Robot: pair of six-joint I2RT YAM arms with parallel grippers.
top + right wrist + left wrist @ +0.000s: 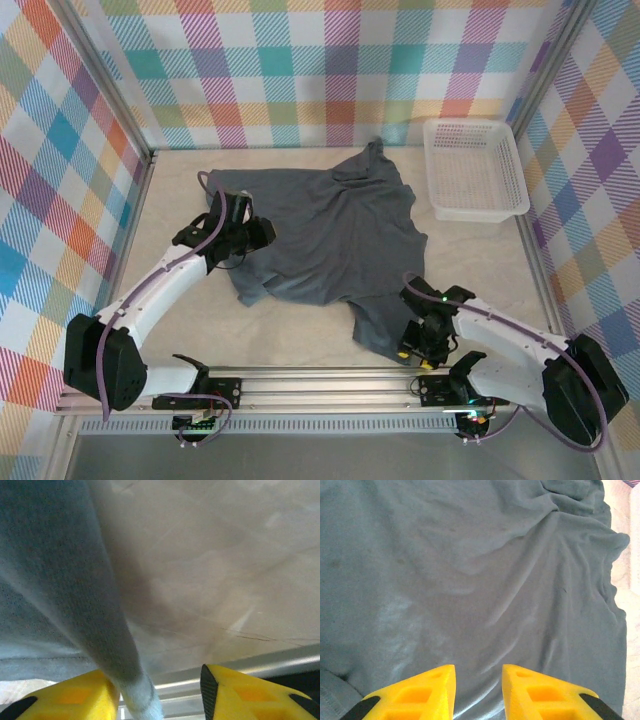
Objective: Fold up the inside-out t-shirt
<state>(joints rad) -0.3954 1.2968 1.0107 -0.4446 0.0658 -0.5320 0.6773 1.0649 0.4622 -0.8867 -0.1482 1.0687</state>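
Beige table under a rumpled grey t-shirt and white basket

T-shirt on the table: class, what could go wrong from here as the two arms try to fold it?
1. A strip of the t-shirt hangs against one of the right fingers, which stand apart: it may slip away or get dragged.
2. The t-shirt under the left fingers is rumpled, so a fold could come out crooked.

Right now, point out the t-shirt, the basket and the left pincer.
t-shirt (330, 225): top view, middle of its body.
basket (480, 213): top view, near wall.
left pincer (478, 670): left wrist view, gap between its yellow fingertips.
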